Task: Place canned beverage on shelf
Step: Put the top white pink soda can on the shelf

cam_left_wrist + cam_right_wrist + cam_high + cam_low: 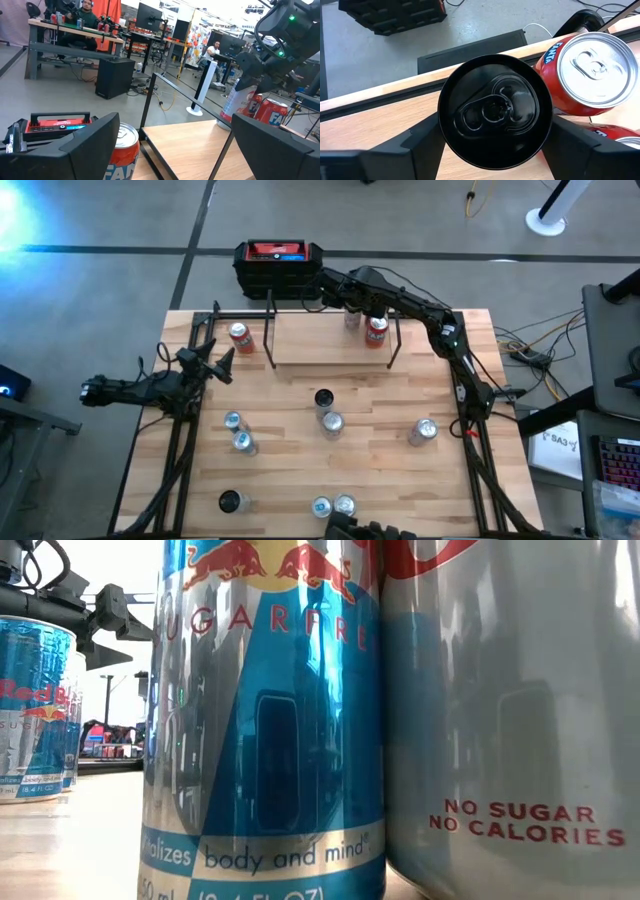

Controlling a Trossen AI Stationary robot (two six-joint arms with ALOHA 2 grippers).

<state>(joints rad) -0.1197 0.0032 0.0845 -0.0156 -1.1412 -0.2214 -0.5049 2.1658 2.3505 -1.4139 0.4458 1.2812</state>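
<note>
Black-topped can (495,111) sits between your right gripper (495,150) fingers, jaws parted, on shelf (330,340) at 1 o'clock beside Fanta can (587,75). Likely rigid, slick; take mid-body. Left gripper (215,365) spread, idle at 9 o'clock.

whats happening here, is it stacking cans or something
The robot is putting drink cans on the small wooden shelf at the back of the table. The right gripper is at the shelf's back right corner around a black-topped can that stands next to a red Fanta can. The left gripper waits open by the table's left side. Several more cans stand on the table in front.
</note>
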